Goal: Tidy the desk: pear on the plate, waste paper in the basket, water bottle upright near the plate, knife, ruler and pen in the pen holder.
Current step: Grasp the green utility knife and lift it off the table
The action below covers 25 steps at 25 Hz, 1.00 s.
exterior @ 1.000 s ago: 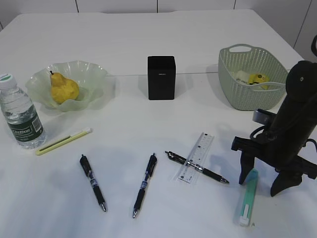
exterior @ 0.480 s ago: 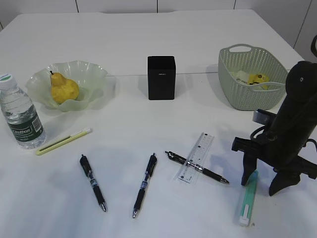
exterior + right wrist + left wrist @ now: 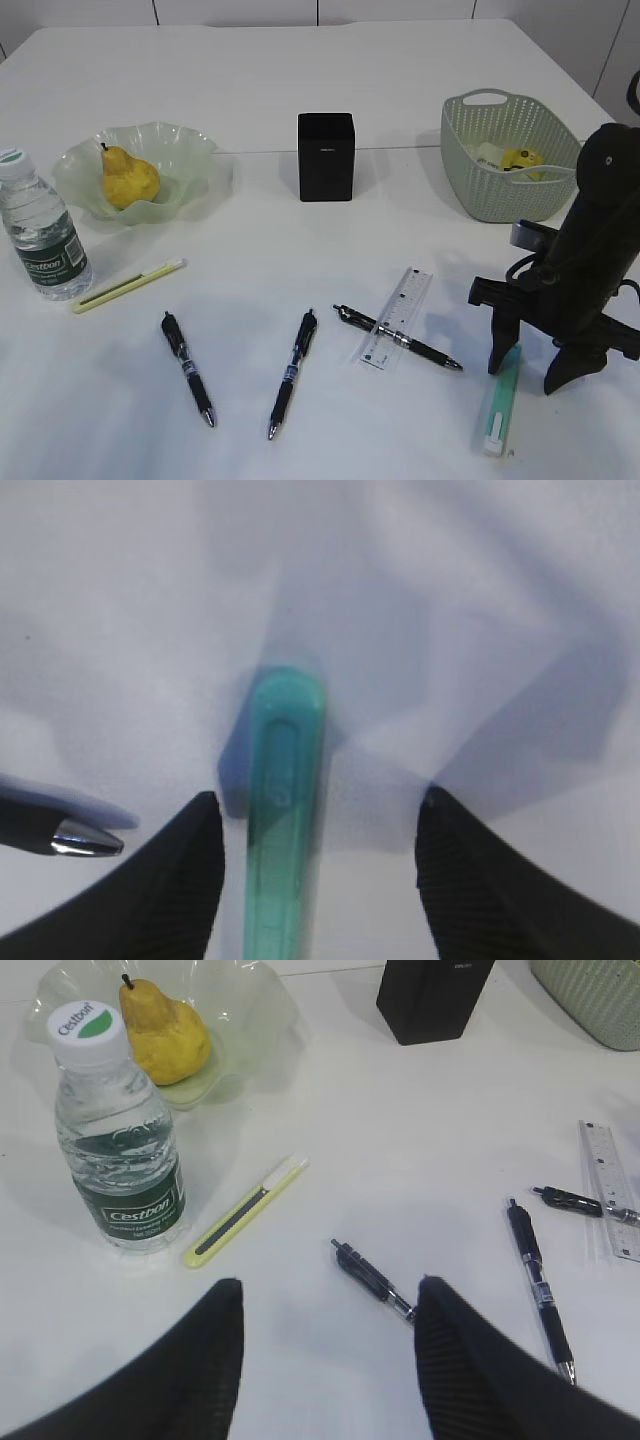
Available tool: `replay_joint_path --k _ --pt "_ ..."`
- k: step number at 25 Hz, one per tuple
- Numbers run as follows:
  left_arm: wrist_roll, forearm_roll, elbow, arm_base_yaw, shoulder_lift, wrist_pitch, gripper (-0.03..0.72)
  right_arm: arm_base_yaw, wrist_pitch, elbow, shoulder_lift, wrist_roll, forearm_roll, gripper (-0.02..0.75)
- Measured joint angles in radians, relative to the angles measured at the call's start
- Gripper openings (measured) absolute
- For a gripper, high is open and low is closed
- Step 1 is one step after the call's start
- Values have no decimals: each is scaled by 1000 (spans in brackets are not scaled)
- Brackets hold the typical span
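Exterior view has my right gripper [image 3: 540, 375] down at the near right of the desk [image 3: 260, 240], its two dark fingers spread apart and straddling the upper end of a teal and white knife [image 3: 501, 397] that lies flat on the tabletop. My right wrist view confirms it: the teal knife [image 3: 283, 820] sits between the fingers, closer to the left one, with open space on both sides, so I am grasping nothing there. A pen tip [image 3: 85, 838] pokes in at the left edge of that view.

My left gripper [image 3: 325, 1360] hangs above the near left of the desk, fingers parted and empty, over the end of a black pen [image 3: 372, 1280].

The pear [image 3: 128, 178] already rests in the pale green plate [image 3: 190, 150] at the far left. The water bottle [image 3: 42, 238] stands upright just beside the plate, nearer to me. A yellow knife [image 3: 128, 285] lies flat near the bottle. Three black pens lie on the desk: one at the left [image 3: 188, 368], one in the middle [image 3: 293, 372], and one [image 3: 398, 337] lying across the clear ruler [image 3: 396, 318]. The black pen holder [image 3: 325, 156] stands in the middle at the far side, well apart from the pens. The green basket [image 3: 505, 200] sits at the far right with the yellow and white waste paper [image 3: 512, 158] inside it
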Motion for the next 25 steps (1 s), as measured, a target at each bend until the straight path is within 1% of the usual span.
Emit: replay_joint_path --k 4,12,25 --pt "0 0 0 0 0 0 384 0 -6 0 0 0 -3 473" --pt "0 0 0 0 0 0 384 0 -14 0 0 0 -6 373" --pt "0 4 0 0 0 0 384 0 -24 0 0 2 -6 354"
